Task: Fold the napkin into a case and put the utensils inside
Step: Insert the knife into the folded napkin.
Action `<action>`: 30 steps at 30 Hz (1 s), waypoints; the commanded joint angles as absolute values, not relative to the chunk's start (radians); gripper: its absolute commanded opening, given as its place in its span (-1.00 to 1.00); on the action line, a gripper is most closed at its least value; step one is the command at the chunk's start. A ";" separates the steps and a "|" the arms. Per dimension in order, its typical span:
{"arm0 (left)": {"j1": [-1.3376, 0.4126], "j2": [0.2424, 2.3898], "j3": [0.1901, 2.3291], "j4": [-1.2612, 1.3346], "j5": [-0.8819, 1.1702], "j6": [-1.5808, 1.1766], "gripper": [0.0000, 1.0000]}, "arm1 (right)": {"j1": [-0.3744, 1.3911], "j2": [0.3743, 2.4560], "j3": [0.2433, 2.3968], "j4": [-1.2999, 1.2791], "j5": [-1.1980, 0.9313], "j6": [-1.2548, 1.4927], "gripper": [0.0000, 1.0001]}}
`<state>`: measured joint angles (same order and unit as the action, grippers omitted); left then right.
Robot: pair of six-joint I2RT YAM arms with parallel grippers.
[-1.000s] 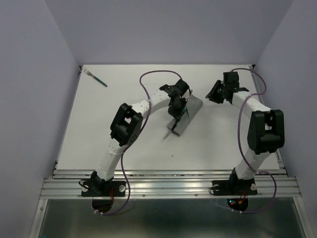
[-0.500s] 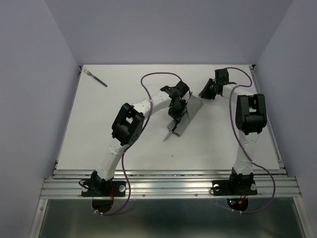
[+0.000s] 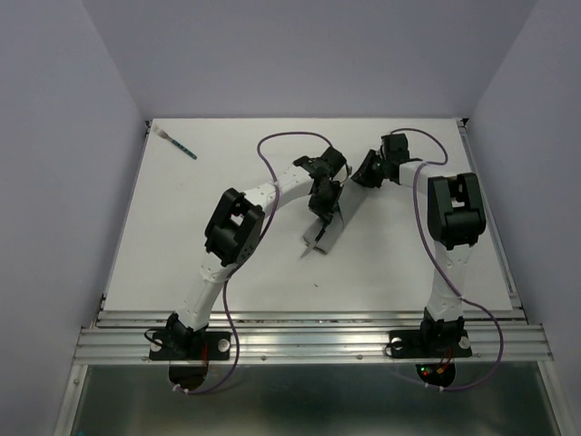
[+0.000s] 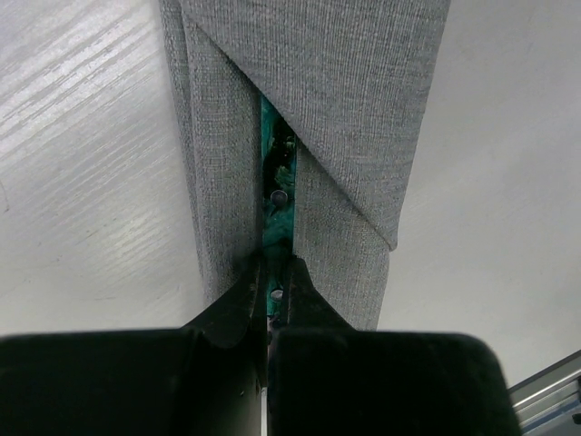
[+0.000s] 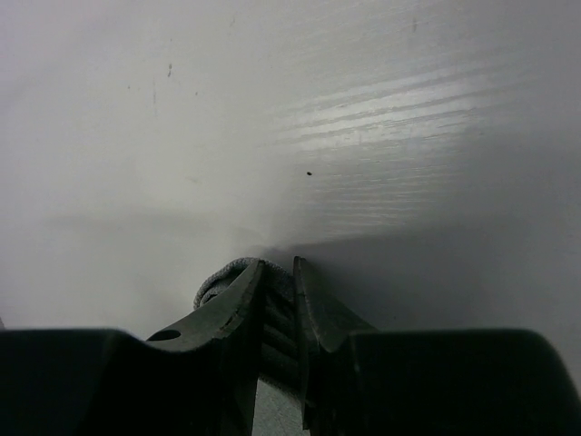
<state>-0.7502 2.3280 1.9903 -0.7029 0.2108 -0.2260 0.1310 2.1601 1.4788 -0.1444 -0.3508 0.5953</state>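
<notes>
The grey napkin, folded into a narrow case (image 3: 329, 236), lies slantwise at the table's middle. In the left wrist view the case (image 4: 345, 109) shows a slit between its folds. A teal-handled utensil (image 4: 275, 177) sits in that slit, and my left gripper (image 4: 272, 265) is shut on its handle. From above, the left gripper (image 3: 322, 207) is over the case's middle. My right gripper (image 3: 360, 175) is at the case's far end, shut on a rolled edge of the cloth (image 5: 216, 283). A second teal-handled utensil (image 3: 179, 143) lies alone at the far left corner.
White table (image 3: 218, 263) with walls close on three sides. Purple cables loop above both arms. A metal rail (image 3: 309, 341) runs along the near edge by the arm bases.
My right gripper has swung left to the case's far end and closed on the cloth there. The left gripper has kept its hold and barely moved.
</notes>
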 commanded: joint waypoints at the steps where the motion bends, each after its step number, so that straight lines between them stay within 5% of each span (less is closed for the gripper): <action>1: -0.741 2.324 2.040 -0.704 0.227 -0.230 -1.00 | 0.158 2.129 1.425 -0.153 -0.396 0.551 -0.52; 30: -0.716 2.304 2.095 -0.756 0.195 -0.118 -1.00 | 0.187 2.065 1.278 -0.120 -0.503 0.477 -0.56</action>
<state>-0.7242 2.3287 2.0285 -0.7467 0.2073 -0.1646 0.1772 2.0804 1.3087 -0.0696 -0.4908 0.5156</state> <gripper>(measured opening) 0.081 0.218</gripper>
